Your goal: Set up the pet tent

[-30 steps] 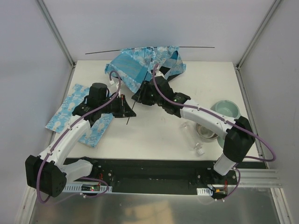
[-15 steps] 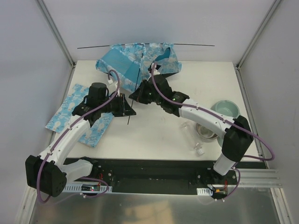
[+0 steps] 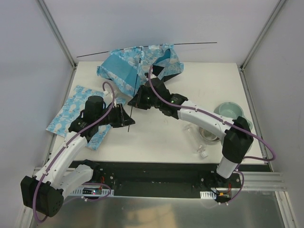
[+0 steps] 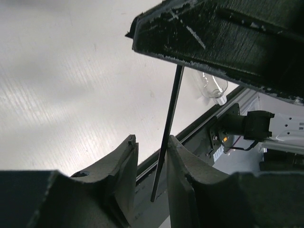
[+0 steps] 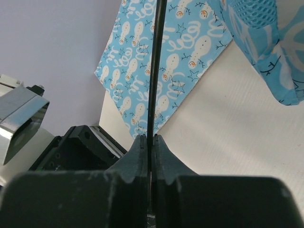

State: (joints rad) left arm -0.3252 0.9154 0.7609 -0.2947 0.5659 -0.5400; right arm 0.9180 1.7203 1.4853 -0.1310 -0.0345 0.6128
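The pet tent (image 3: pixel 137 61), blue printed fabric with turquoise lining, hangs slack at the back of the table. One thin black pole (image 3: pixel 190 44) runs across its top. A second pole (image 3: pixel 133 95) slants down from it towards me. My right gripper (image 3: pixel 138 99) is shut on this pole, which rises straight from its fingertips in the right wrist view (image 5: pixel 151 138), with tent fabric (image 5: pixel 266 42) at upper right. My left gripper (image 3: pixel 127 121) is open around the pole's free lower end. There the pole (image 4: pixel 170 123) rests against one finger (image 4: pixel 183 166), with a gap on the other side.
The flat snowman-print mat (image 3: pixel 71 111) lies at the table's left edge under my left arm and also shows in the right wrist view (image 5: pixel 133 95). A green bowl (image 3: pixel 231 113), a metal bowl (image 3: pixel 210 133) and a small clear bottle (image 3: pixel 203 153) sit at the right.
The tent and its top pole have shifted left and lifted a little. My right gripper moved left with the slanted pole. My left arm drew back towards the near edge.
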